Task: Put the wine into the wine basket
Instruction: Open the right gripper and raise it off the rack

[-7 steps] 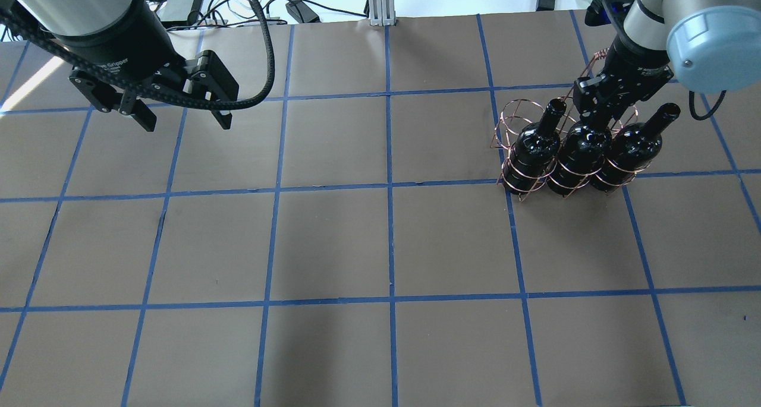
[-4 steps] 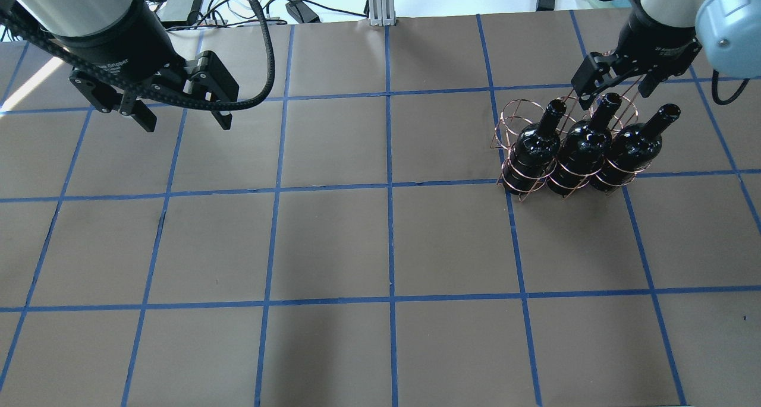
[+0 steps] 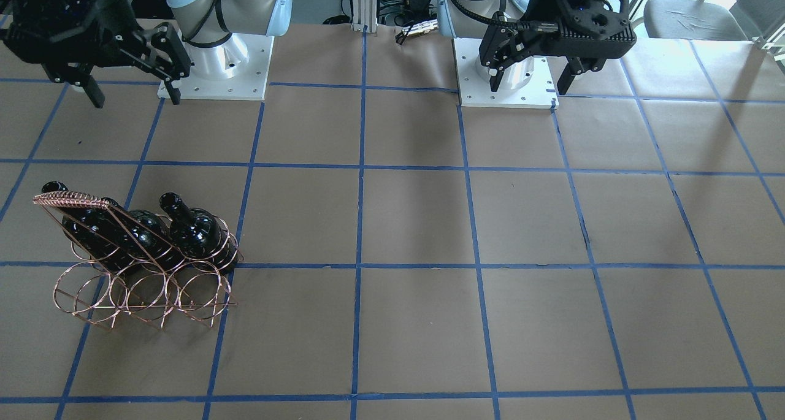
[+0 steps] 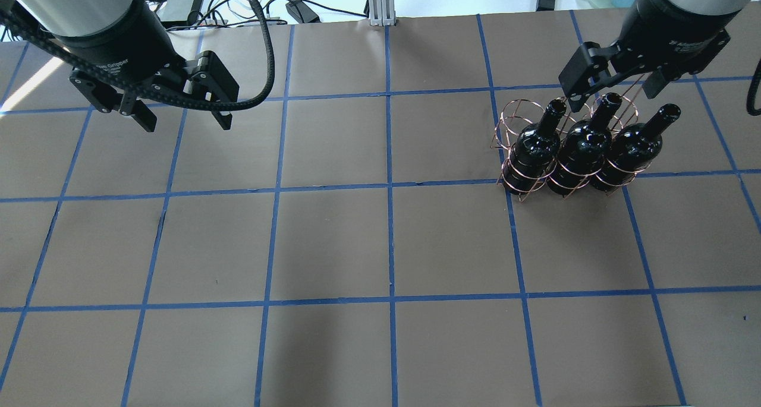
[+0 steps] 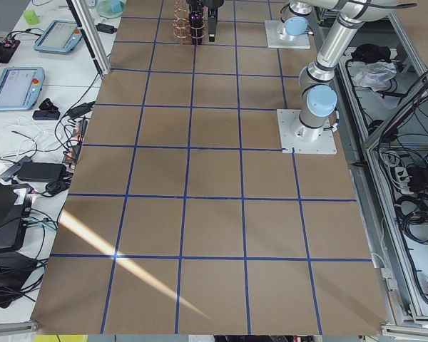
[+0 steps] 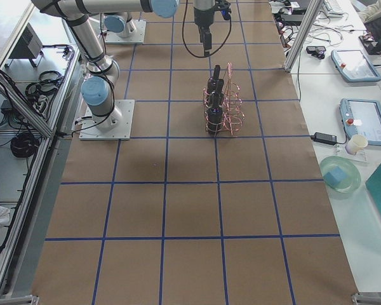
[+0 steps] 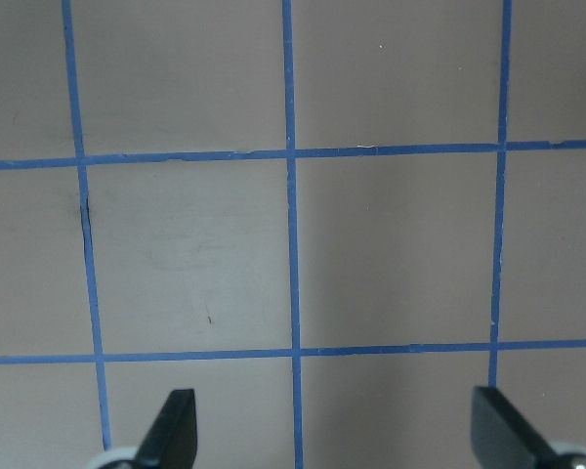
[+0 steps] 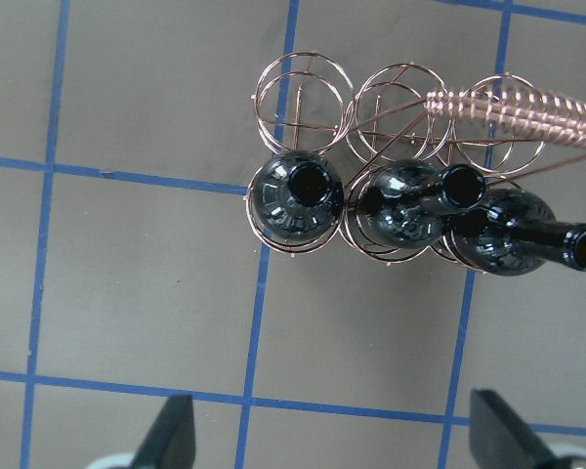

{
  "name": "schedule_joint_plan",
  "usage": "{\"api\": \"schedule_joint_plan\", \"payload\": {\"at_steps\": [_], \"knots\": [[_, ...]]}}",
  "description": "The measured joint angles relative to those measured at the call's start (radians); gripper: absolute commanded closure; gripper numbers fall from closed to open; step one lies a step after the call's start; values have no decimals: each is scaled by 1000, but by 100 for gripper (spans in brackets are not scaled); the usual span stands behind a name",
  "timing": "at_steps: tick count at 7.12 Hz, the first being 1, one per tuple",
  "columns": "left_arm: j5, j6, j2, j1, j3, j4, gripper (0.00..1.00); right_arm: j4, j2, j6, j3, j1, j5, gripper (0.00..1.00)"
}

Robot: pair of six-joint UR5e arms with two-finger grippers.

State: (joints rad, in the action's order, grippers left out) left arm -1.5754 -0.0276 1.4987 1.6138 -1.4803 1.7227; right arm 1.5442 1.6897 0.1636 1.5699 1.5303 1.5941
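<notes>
Wine [image 4: 585,148] stands upright in the middle loop of the robot-side row of the wine basket [image 8: 518,106], its long axis vertical and mouth pointing up, with a dark bottle [image 4: 533,148] just beside each flank. Above its neck, the right gripper [image 4: 612,97] hangs spread and empty. The left gripper [image 4: 186,123], well apart, is also spread.

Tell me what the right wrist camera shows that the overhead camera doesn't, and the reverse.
Only the right wrist view looks straight down into the bottle mouths. It plainly shows all three loops of the wine basket's other row empty, with the coiled handle above them. Only the overhead view shows the left pincer, open over bare table, and the right pincer's body above the necks. Both show three dark bottles upright side by side in one basket row, including the middle bottle, and the right pincer open and holding nothing.
</notes>
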Motion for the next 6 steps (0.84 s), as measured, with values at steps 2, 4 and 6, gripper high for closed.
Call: {"api": "schedule_joint_plan", "payload": {"at_steps": [2,4,6], "knots": [[0,0,0,0,0,0,0,-16,17,-116,-1,70,-14,0],[0,0,0,0,0,0,0,-10,12,-155,-1,94,-13,0],[0,0,0,0,0,0,0,-7,9,-160,-1,95,-9,0]]}}
